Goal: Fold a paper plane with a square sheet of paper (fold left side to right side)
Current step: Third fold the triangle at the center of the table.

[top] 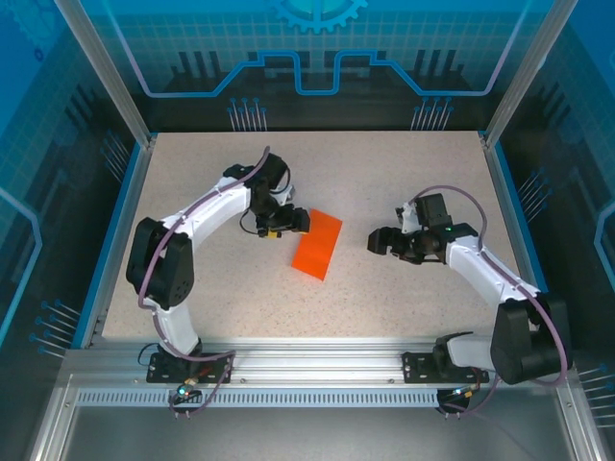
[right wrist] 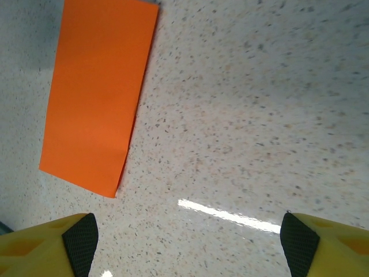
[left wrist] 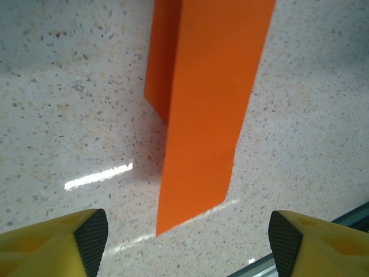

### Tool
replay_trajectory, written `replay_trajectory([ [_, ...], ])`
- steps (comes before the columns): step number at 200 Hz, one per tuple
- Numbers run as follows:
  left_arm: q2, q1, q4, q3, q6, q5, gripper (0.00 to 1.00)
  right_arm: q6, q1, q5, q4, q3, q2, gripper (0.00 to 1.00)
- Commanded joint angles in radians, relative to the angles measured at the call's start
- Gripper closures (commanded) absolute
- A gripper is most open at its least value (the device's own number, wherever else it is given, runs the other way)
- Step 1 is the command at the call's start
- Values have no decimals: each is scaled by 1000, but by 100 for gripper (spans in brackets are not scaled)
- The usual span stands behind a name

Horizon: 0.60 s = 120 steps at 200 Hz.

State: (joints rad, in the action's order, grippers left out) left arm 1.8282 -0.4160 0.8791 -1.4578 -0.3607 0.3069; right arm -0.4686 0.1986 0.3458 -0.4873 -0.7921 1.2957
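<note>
Folded orange paper [top: 318,243], narrow rectangle

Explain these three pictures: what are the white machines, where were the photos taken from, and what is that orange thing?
They are two robot arms, the left arm and the right arm, bolted at the near edge of a speckled table. The wide picture comes from a camera above and behind them. The other two come from a camera on each wrist; the yellow fingers at the bottom belong to that arm's own gripper. On the table lies the square sheet of paper, bright orange, folded into a narrow rectangle. The left gripper is next to it, the right gripper further off. Both are open, holding nothing.
</note>
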Motion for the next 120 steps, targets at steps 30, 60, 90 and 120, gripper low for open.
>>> replay_trajectory([
  [30,107,17,-189,89,-50,180,27,-18,80,11,75,-33,38,15],
  [60,159,15,-261,108,-85,235,39,-4,96,13,81,-25,30,15],
  [90,158,15,-302,138,-113,243,60,7,107,14,92,-8,18,15],
  [120,126,16,-341,192,-152,248,79,24,132,6,118,21,-9,16],
])
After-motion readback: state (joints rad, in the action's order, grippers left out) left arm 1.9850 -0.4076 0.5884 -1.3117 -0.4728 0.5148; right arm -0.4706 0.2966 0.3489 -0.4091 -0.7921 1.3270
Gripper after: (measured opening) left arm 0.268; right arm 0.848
